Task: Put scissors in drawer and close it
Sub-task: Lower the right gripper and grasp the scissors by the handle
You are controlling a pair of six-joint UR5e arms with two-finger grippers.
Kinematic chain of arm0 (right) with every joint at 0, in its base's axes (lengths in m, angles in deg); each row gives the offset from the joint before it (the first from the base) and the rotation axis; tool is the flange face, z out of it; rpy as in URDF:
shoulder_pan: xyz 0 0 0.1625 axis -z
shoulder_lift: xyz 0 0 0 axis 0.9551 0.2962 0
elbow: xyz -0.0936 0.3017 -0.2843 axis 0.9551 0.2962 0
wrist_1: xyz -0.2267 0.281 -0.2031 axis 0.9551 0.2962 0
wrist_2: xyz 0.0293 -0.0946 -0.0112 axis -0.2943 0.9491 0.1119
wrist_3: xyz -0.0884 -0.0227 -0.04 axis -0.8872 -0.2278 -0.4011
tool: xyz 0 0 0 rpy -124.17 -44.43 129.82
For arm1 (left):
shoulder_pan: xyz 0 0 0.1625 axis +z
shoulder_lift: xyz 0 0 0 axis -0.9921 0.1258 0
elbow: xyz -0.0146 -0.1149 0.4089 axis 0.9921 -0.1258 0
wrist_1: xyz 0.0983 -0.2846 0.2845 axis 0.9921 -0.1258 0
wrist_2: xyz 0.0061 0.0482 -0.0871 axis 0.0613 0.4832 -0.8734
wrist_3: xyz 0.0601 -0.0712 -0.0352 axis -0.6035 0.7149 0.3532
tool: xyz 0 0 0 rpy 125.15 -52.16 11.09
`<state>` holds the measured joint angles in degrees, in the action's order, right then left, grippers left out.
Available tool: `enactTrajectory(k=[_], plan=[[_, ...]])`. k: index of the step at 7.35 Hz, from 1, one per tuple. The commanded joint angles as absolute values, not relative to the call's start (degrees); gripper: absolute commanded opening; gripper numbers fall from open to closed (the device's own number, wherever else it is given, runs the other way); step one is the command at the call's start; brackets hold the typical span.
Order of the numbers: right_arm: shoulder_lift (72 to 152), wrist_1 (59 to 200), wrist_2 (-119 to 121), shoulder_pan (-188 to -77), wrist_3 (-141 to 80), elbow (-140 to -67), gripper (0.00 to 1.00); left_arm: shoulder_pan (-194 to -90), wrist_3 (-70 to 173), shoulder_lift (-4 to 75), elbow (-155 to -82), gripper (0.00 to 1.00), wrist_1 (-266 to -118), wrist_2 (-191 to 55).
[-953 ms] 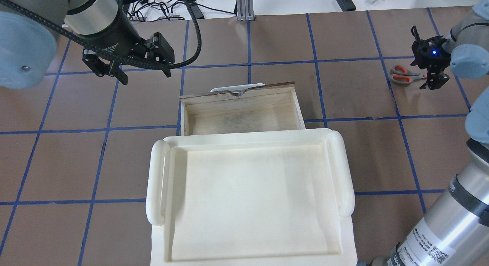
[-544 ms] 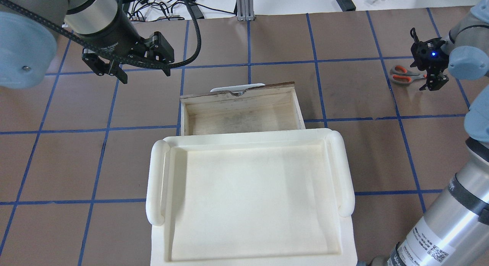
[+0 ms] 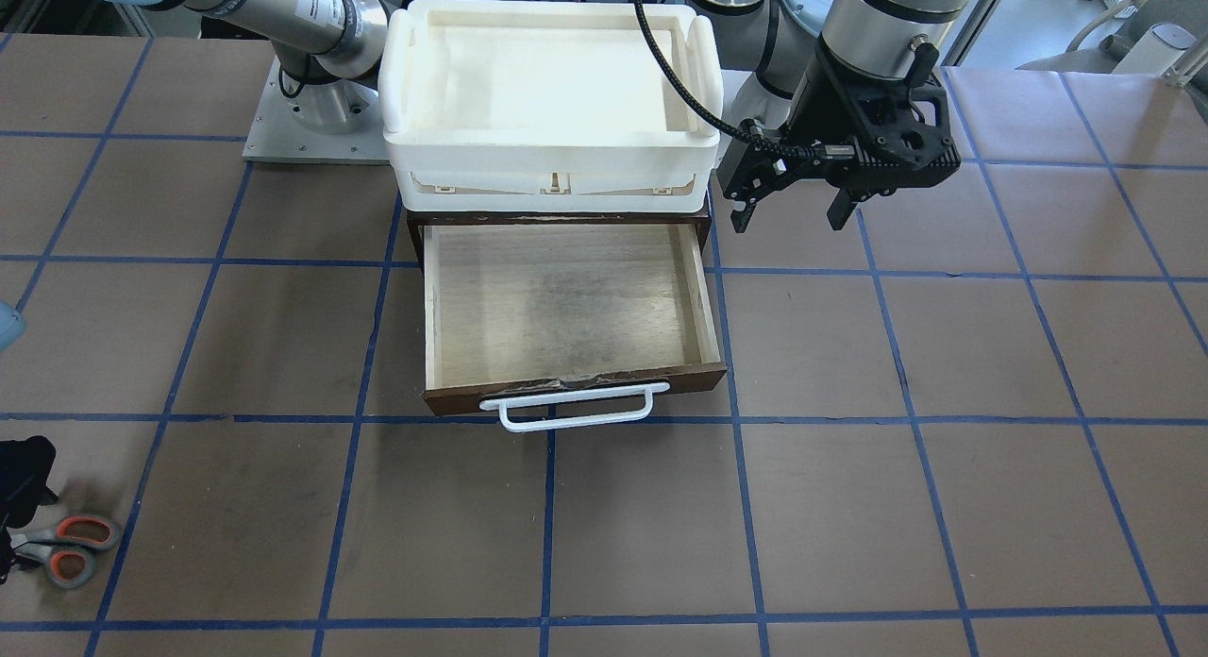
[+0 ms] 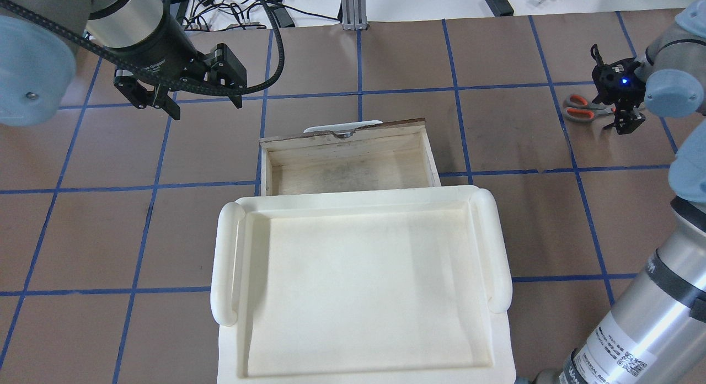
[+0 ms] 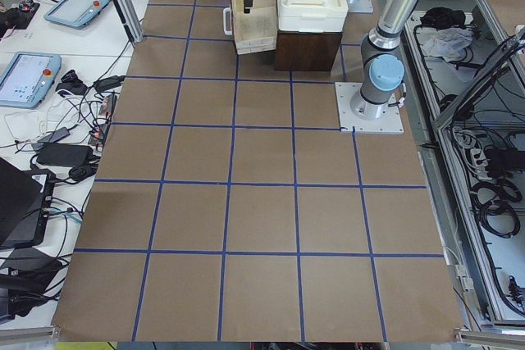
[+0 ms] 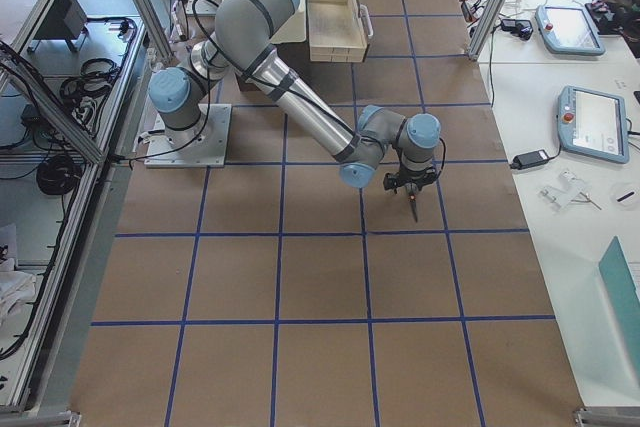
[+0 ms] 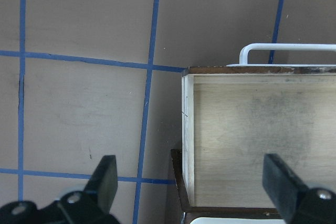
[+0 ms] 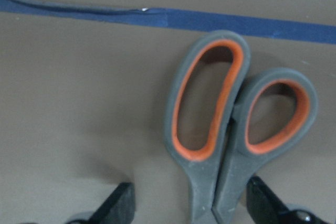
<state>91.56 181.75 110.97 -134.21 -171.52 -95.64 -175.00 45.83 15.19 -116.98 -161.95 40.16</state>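
The scissors lie flat on the brown table at the far right, with grey handles and orange-lined loops; they also show in the front view. My right gripper is low over them and open. In the right wrist view its fingers straddle the handle shanks of the scissors without touching. The wooden drawer is pulled open and empty, its white handle facing away from the robot. My left gripper is open and empty, hovering left of the drawer.
A large white plastic bin sits on the dark cabinet above the drawer, near the robot. Blue tape lines grid the table. Cables and devices lie beyond the far table edge.
My right gripper looks slightly lower over the scissors. My left gripper has barely moved. The scissors and drawer have not moved.
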Motion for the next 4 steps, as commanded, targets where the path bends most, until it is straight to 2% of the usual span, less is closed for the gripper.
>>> enactTrajectory(k=[1, 4], plan=[[91.8, 181.9, 111.7, -134.2, -171.6, -95.6, 0.0, -175.0, 45.8, 15.2, -117.1, 1.0, -161.9, 40.1], [93.0, 181.5, 111.7, -134.4, -171.2, -95.6, 0.0, -175.0, 45.8, 15.2, -117.1, 1.0, -161.9, 40.0]])
